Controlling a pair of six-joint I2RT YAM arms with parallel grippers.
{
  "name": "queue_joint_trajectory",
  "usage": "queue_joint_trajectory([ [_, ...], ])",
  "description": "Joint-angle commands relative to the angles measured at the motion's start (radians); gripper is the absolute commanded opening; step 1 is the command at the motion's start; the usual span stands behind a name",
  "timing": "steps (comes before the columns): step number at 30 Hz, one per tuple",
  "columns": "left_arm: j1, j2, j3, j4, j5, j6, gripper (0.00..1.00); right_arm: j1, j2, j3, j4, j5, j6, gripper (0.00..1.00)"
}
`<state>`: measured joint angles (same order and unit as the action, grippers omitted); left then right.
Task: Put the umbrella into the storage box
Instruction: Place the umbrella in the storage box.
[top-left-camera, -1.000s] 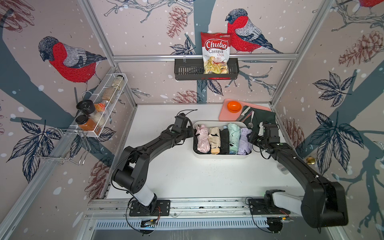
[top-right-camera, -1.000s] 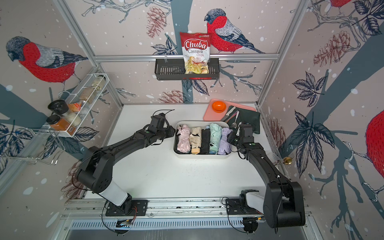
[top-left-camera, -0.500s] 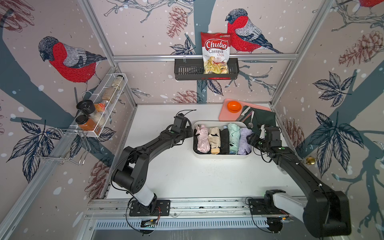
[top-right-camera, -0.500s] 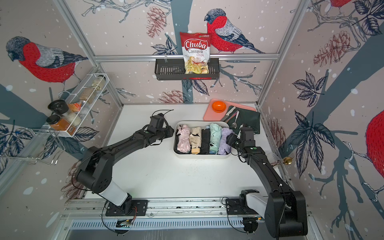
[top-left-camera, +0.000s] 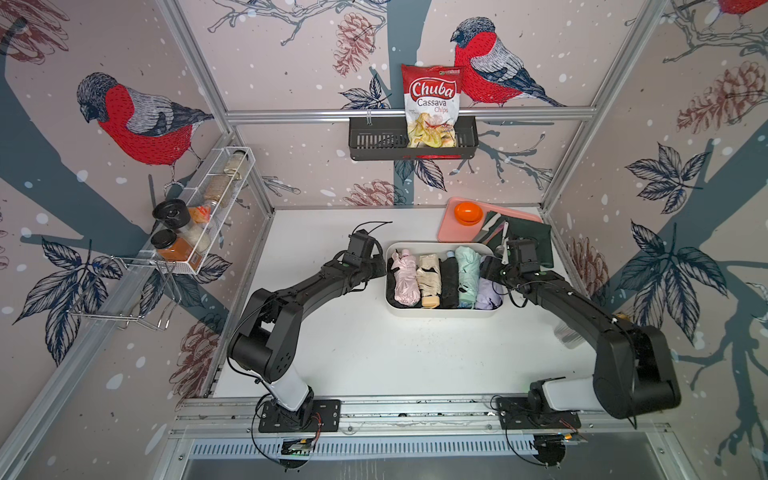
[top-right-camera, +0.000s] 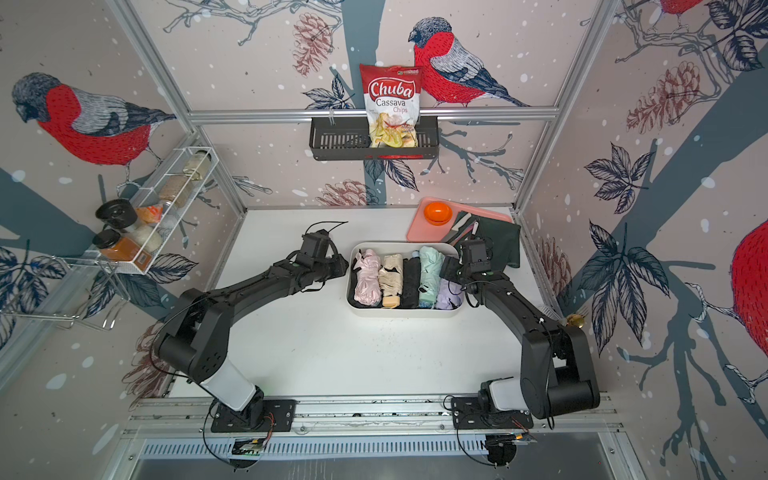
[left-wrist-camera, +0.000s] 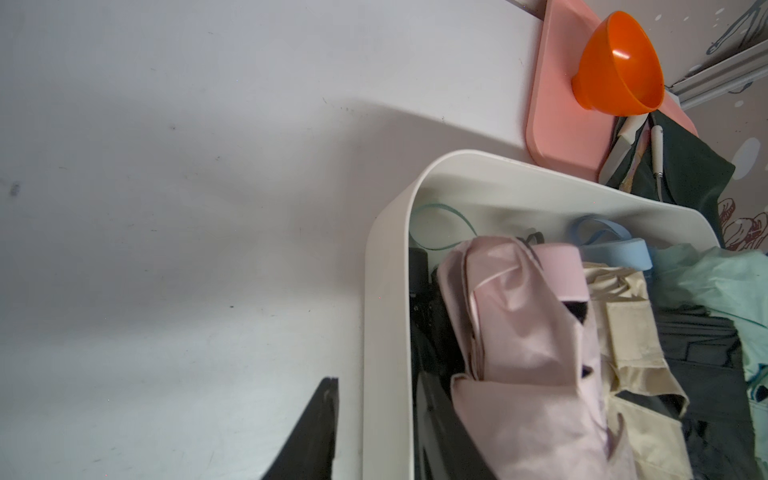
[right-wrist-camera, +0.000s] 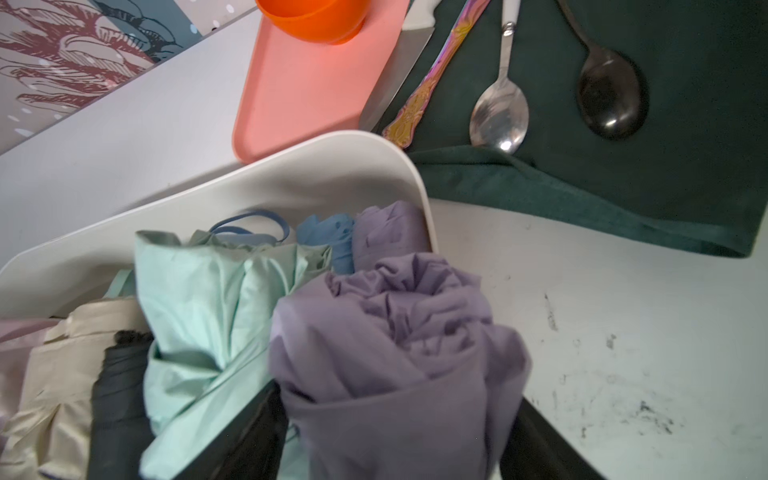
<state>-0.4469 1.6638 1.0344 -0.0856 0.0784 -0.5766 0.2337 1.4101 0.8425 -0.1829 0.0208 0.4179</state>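
The cream-white storage box (top-left-camera: 440, 312) (top-right-camera: 403, 312) stands mid-table with several folded umbrellas side by side in it. A lilac umbrella (top-left-camera: 489, 294) (right-wrist-camera: 390, 316) lies at its right end. My right gripper (top-left-camera: 488, 268) (right-wrist-camera: 395, 395) is open, one finger on each side of the lilac umbrella. My left gripper (top-left-camera: 380, 266) (left-wrist-camera: 378, 382) straddles the box's left wall (left-wrist-camera: 386, 332), one finger outside and one inside beside the pink umbrella (left-wrist-camera: 519, 353), and is shut on that wall.
Behind the box lie a pink tray (top-left-camera: 451, 226) with an orange bowl (top-left-camera: 468, 212) and a dark green cloth (top-left-camera: 530, 243) carrying cutlery (right-wrist-camera: 500, 112). A black wall basket (top-left-camera: 374, 143) holds a chips bag. A wire rack (top-left-camera: 199, 224) of jars hangs on the left wall.
My right gripper's jaws have spread apart around the lilac umbrella and its wrist has shifted slightly to the left. The left arm and the box have not moved.
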Motion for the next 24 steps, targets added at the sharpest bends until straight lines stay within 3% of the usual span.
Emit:
queue_joint_trajectory([
  [1, 0.005, 0.015, 0.001, 0.024, 0.019, -0.004, 0.36, 0.010, 0.039, 0.022, 0.020, 0.035, -0.021, 0.72],
  [4, 0.008, 0.025, -0.001, 0.029, 0.024, -0.006, 0.35, 0.018, 0.057, 0.026, 0.033, 0.015, -0.018, 0.60],
  [10, 0.008, 0.040, -0.002, 0.040, 0.038, -0.007, 0.33, 0.057, 0.046, 0.017, 0.076, -0.086, -0.027, 0.47],
  [18, 0.008, 0.063, 0.005, 0.058, 0.064, -0.005, 0.33, 0.034, 0.064, -0.024, 0.175, -0.364, -0.022, 0.43],
  [24, 0.013, 0.074, 0.013, 0.054, 0.046, -0.011, 0.33, 0.030, 0.136, -0.013, 0.140, -0.345, -0.021, 0.41],
])
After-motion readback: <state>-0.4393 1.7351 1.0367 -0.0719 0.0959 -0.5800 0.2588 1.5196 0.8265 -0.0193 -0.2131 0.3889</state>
